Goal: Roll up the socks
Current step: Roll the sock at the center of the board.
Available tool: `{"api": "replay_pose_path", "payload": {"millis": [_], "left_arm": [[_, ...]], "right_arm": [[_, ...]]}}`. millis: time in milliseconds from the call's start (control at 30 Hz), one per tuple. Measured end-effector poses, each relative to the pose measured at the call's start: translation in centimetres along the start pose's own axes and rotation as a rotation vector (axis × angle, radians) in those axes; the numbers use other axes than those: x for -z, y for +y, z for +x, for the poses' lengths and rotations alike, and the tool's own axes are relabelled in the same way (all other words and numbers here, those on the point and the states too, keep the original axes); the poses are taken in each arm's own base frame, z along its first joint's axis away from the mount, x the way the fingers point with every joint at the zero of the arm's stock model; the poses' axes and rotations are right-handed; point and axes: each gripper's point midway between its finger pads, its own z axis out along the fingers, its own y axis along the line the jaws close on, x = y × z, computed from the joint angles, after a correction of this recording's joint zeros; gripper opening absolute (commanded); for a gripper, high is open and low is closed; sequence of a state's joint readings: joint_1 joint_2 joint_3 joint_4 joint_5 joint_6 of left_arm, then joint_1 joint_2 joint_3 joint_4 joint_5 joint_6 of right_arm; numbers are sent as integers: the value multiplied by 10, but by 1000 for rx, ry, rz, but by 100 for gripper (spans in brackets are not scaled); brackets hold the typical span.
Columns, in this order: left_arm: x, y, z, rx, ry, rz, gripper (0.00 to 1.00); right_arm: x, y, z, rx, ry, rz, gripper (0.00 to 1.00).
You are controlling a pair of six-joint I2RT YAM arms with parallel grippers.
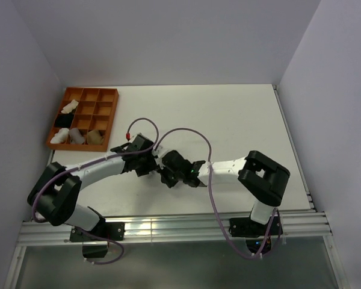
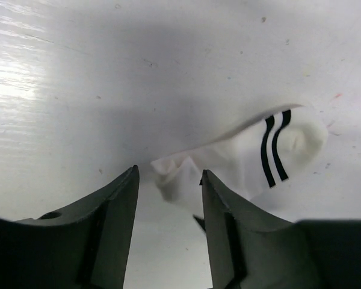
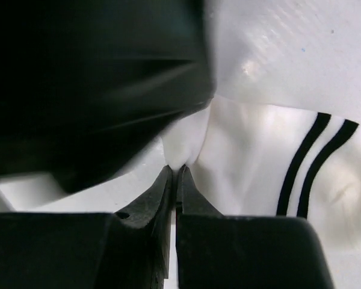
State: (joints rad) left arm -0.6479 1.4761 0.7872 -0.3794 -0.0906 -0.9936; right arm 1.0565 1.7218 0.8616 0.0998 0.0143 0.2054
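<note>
Close to the near edge of the table [image 1: 246, 120], where both arms fold inward and meet, the right gripper [image 3: 175, 173] has its jaws pressed together on a small peak of white cloth. It pinches the striped sock [image 3: 259, 162] at the end away from its stripes. That grip probably serves to lift or anchor this end so a roll can begin there. The left gripper [image 2: 168, 176] hangs low over the same end with its dark, tapering fingers spread and nothing between them. The crumpled tip of the sock lies just past the gap, as if lined up to be taken. Whether the finger nearer the sock touches the cloth cannot be told. The sock lies flat on the table between the two claws, short and soft, matte and creased, puckered where it is pinched. Two thin dark stripes curve across its rounded far end. Under it the tabletop is hard and glossy white, lightly scuffed and catching glare, so limp cloth should slide on it easily, which would explain using two claws. Well apart, at the far left corner, stands an orange-brown tray [image 1: 112, 118] split by thin walls into a grid. Small soft bundles [image 1: 69, 107] sit in several cells, too small to tell how they are rolled.
</note>
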Motion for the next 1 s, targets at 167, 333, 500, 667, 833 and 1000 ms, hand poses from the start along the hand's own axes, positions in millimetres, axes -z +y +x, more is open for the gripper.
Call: {"api": "replay_pose_path", "payload": {"millis": [167,333,500,667,833,1000], "left_arm": [[22,-5,-16,37,-92,45,63],[31,-4,-19,59,-139,83,64],[25,2,-11,58,-128,100,62],[19,1,-2,60,-95,121,61],[15,-6,3,52,-72,146,60],[14,-15,7,41,-58,179,58]], "right_arm": [[4,-16,-9,-211,9,-170,0],[3,-14,-11,-413,23,-392,0],[2,-13,3,-591,70,-539,0],[7,-18,8,-710,74,-597,0],[10,-21,10,-775,80,-600,0],[9,-22,13,-835,81,-621,0]]}}
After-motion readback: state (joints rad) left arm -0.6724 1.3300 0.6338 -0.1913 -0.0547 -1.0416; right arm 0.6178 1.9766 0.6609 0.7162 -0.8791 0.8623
